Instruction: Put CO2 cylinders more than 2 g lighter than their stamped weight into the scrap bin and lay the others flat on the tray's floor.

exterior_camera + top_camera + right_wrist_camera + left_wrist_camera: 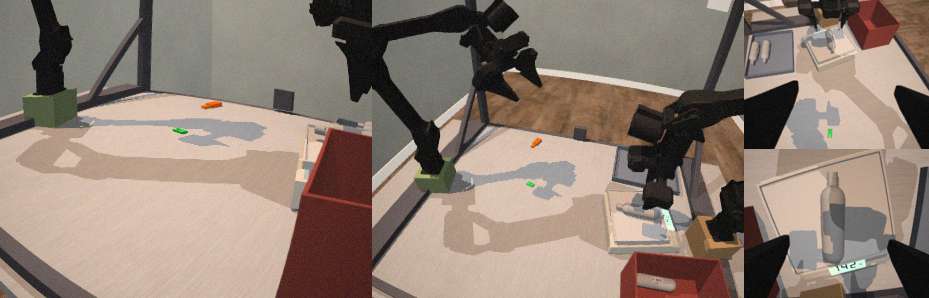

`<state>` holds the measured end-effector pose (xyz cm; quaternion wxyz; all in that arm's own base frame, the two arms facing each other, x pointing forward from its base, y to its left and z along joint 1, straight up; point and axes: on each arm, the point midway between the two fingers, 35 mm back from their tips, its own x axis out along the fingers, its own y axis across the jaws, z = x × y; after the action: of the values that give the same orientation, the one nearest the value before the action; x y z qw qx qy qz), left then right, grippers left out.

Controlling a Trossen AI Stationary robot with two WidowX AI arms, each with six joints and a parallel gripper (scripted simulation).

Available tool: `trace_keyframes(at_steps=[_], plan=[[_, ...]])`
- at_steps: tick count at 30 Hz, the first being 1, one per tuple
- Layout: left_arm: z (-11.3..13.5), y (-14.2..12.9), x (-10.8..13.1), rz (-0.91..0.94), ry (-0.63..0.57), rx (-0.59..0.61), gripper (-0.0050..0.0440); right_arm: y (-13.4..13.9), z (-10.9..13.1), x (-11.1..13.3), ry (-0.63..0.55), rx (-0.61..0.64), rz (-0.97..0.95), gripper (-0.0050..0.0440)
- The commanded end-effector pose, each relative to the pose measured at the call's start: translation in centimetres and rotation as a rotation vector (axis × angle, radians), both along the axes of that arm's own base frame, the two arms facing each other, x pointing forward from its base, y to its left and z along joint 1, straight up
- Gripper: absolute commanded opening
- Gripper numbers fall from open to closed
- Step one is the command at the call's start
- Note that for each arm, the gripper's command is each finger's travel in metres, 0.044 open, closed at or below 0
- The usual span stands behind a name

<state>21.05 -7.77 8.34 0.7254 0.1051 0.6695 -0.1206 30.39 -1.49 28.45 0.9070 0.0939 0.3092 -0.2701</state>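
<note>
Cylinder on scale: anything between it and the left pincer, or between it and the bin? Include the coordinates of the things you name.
Nothing visible between the cylinder [639, 211] [320, 130] [833, 225] [830, 40] and the open left pincer [658, 197] [356, 97] [840, 242] [828, 28]. Toward the bin [627, 275] [330, 240] [750, 222] [877, 36], only the bin's facing wall stands in the way.

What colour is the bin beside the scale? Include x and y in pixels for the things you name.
The bin [678, 265] [330, 240] [878, 36] is dark red all over, inside and out, clearest in the right wrist view.
</note>
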Motion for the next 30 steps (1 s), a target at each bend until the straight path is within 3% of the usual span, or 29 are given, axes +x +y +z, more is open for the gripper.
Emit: trace_keyframes(at_steps=[1,7,13,20,30], plan=[[0.2,0.1,-2.5,-0.054,-0.059,-0.028,0.0440,-1.4,0.5,4.9,-0.017,0.032,0.072,0.0440],[-0.6,0.6,-6.9,-0.132,-0.129,-0.053,0.0440,-6.0,-0.3,11.7,-0.055,0.015,0.201,0.0440],[-1.1,0.9,-10.1,-0.198,-0.192,-0.079,0.0440,-10.3,-0.7,15.2,-0.100,-0.033,0.287,0.0440],[-1.3,1.1,-11.7,-0.233,-0.232,-0.098,0.0440,-12.1,-1.2,16.3,-0.113,-0.056,0.317,0.0440],[-1.3,1.2,-12.5,-0.249,-0.251,-0.108,0.0440,-12.1,-0.7,16.2,-0.122,-0.059,0.319,0.0440]])
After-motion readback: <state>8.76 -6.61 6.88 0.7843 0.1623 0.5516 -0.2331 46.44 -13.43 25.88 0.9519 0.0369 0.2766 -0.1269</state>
